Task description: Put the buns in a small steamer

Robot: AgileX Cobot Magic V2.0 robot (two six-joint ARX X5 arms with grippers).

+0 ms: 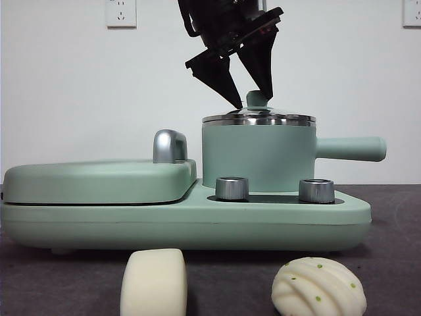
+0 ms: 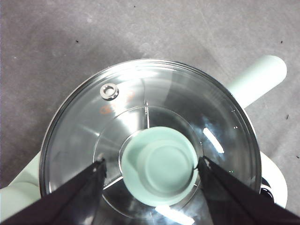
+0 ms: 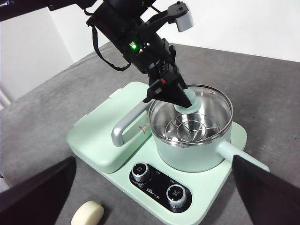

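The small steamer [image 1: 258, 158] sits on the right half of the mint-green cooker base [image 1: 184, 220], its long side handle [image 1: 352, 149] pointing out to the right in the front view, and its glass lid [image 1: 258, 119] is on. The green knob [image 2: 161, 163] stands at the middle of the lid, and the coming move turns on this: the knob lies directly beneath the left gripper [image 2: 151, 165], squarely between its two black jaws. The jaws are spread, one tip on each side of the knob, close to it or just touching it, but not yet pressed in on it (in the front view the tips reach down to the lid's crown, with the knob showing behind one of them). Judging from this, the lid has to come off before any bun can go in, and the left arm only needs to close and lift straight up.

The buns are both on the grey table in front of the cooker: the smooth bun [image 1: 154, 282] near the middle, the ridged bun [image 1: 319, 288] with green specks further right, well apart from one another and untouched.

The right gripper [image 3: 154, 197] waits high and back from the cooker, its jaws wide apart and holding nothing; the smooth bun lies nearer to it than to the busy left arm. Beside the steamer lies the flat griddle cover [image 1: 99, 181] with its chrome handle [image 1: 170, 146].
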